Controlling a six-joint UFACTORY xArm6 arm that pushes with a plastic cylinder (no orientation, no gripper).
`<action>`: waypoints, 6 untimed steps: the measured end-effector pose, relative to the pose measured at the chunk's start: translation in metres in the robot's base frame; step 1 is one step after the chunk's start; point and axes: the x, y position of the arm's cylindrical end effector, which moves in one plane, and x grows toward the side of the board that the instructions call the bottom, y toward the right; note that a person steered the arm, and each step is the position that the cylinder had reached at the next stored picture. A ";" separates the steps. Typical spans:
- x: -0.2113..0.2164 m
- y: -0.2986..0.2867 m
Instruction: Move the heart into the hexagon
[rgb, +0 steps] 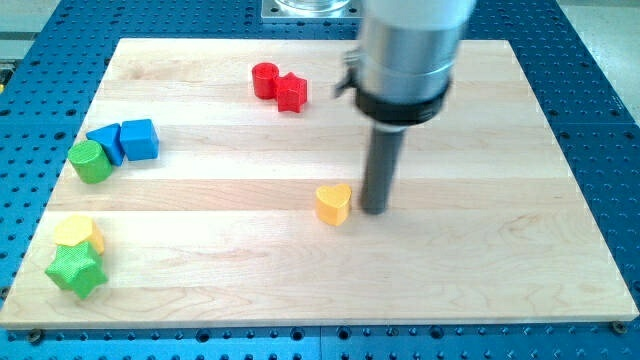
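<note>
My tip (374, 209): a plain rod end with no jaws, holding nothing, resting on the board (480, 250). Yellow heart (333, 204): just beside it, view's left. Yellow hexagon (78, 232): far left, slightly lower, touching green star (76, 271).

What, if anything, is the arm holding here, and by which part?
Nothing is held: the arm ends in a bare rod. My tip stands on the board just to the view's right of the yellow heart, close beside it; contact cannot be told.
</note>
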 end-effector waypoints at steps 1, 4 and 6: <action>0.023 -0.108; -0.019 -0.152; 0.013 -0.219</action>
